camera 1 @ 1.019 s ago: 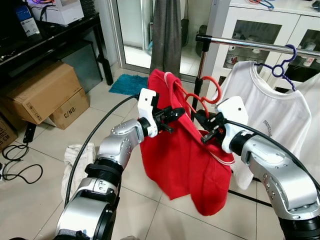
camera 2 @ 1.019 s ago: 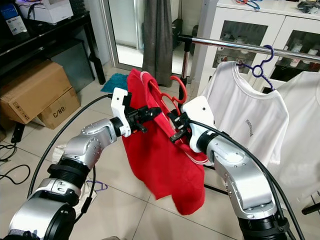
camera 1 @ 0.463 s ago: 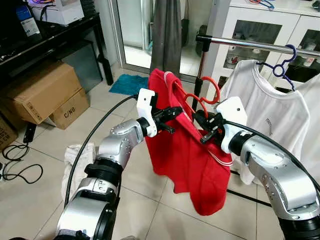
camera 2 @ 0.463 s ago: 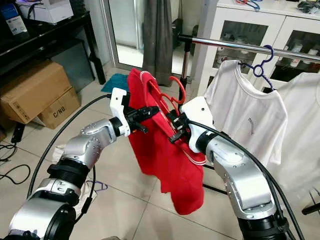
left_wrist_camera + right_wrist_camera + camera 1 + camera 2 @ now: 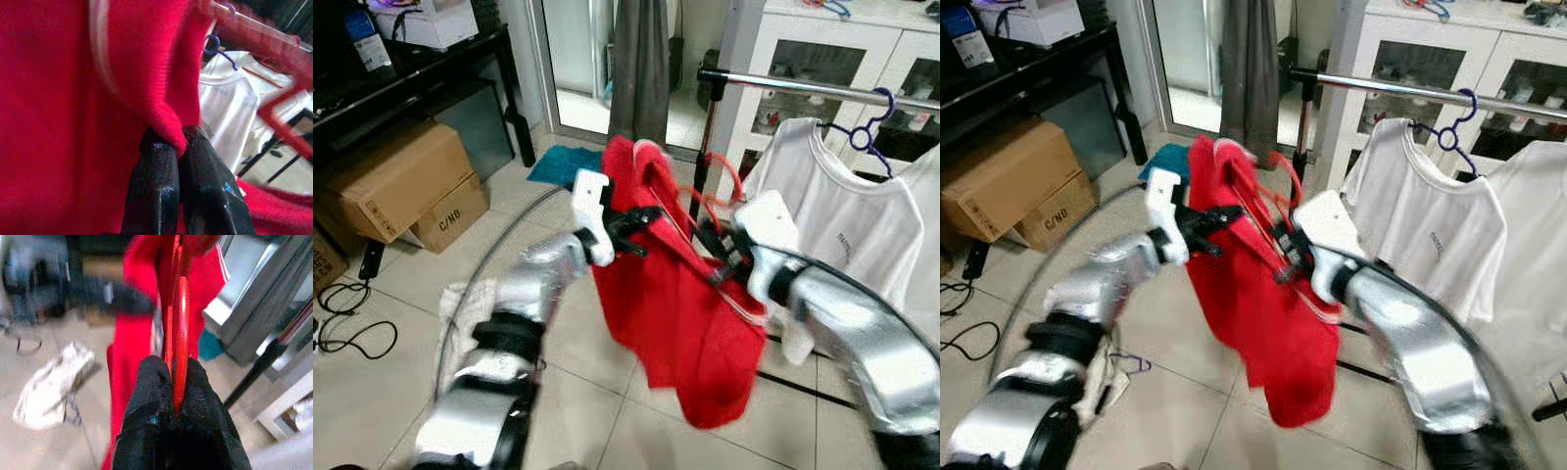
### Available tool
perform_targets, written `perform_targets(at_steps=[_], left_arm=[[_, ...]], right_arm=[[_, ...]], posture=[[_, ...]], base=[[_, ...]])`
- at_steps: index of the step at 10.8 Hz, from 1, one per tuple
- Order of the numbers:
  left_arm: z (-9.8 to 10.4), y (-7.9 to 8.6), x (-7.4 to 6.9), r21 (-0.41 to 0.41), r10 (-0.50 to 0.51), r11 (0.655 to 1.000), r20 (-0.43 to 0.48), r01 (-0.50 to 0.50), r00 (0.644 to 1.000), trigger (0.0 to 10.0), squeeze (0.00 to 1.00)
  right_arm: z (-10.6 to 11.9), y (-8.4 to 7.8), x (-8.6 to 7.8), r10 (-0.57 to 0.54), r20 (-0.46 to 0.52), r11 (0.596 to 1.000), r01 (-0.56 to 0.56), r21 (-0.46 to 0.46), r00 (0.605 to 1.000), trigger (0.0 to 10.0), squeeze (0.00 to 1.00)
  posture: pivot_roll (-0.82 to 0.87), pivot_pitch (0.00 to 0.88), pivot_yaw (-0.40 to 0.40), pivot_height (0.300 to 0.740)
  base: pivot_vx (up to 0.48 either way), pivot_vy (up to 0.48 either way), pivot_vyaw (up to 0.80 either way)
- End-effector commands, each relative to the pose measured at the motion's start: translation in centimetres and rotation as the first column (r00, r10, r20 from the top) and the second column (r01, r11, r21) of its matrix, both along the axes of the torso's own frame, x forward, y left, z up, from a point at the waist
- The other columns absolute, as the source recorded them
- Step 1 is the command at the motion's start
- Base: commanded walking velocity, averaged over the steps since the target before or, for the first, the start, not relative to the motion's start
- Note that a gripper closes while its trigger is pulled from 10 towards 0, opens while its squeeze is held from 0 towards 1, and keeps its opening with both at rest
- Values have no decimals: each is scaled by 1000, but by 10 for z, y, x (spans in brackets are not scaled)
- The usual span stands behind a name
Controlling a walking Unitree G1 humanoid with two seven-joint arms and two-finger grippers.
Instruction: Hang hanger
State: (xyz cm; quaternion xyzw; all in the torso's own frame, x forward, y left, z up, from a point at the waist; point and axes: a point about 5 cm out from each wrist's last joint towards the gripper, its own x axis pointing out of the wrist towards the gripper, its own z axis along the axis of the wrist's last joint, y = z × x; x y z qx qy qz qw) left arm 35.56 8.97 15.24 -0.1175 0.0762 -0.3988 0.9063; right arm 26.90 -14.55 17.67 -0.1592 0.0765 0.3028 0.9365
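While pinched in the right claw point(image 5: 717, 257), red hanger point(image 5: 710, 201) hook just below and left of rail point(image 5: 822, 90); left claw point(image 5: 641, 217) clamping red shirt point(image 5: 680, 313).

**A lived-in room of a home, used for laundry**

The floor point(image 5: 372, 392) is pale glossy tile. On the far right a metal clothes rail point(image 5: 822, 90) carries a white T-shirt point(image 5: 842, 230) on a purple hanger point(image 5: 867, 132), in front of a white cabinet point(image 5: 1440, 59) with glass doors. On the left, cardboard boxes point(image 5: 396, 181) sit beside a black shelf unit point(image 5: 421, 83). At the far side a grey curtain point(image 5: 639, 69) hangs by a glass door, with a teal mat point(image 5: 563, 164) at its foot. A crumpled cloth point(image 5: 460, 313) lies on the tiles.
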Motion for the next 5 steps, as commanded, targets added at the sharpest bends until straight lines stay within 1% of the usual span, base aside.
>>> perform_targets(at_steps=[1, 2, 3, 4, 5], left_arm=[[18, 9, 3, 13, 18, 1000, 68, -18, 998, 0, 0], [37, 19, 2, 2, 29, 1000, 110, -29, 994, 0, 0], [43, 21, 1, -7, 26, 1000, 124, -25, 992, 0, 0], [50, 28, 3, 26, 71, 997, 157, -76, 985, 0, 0], [50, 37, 7, 55, 146, 986, 167, -157, 975, 0, 0]], right_arm=[[-5, -4, -5, 13, -37, 999, -14, -35, 999, 0, 0], [-15, -20, -9, 1, -102, 993, -13, -118, 995, 0, 0], [-16, -24, -10, 0, -113, 991, -15, -135, 994, 0, 0], [-9, -33, -13, 28, -89, 993, -38, -112, 996, 0, 0], [-1, -36, -18, 77, -70, 994, -82, -75, 995, 0, 0]], posture=[[-30, 0, 52, 740], [-27, 0, 52, 740], [-27, 0, 52, 740], [-24, 0, 49, 740], [-24, 0, 49, 740]], base=[[0, 0, 0], [0, 0, 0], [0, 0, 0], [0, 0, 0], [0, 0, 0]])
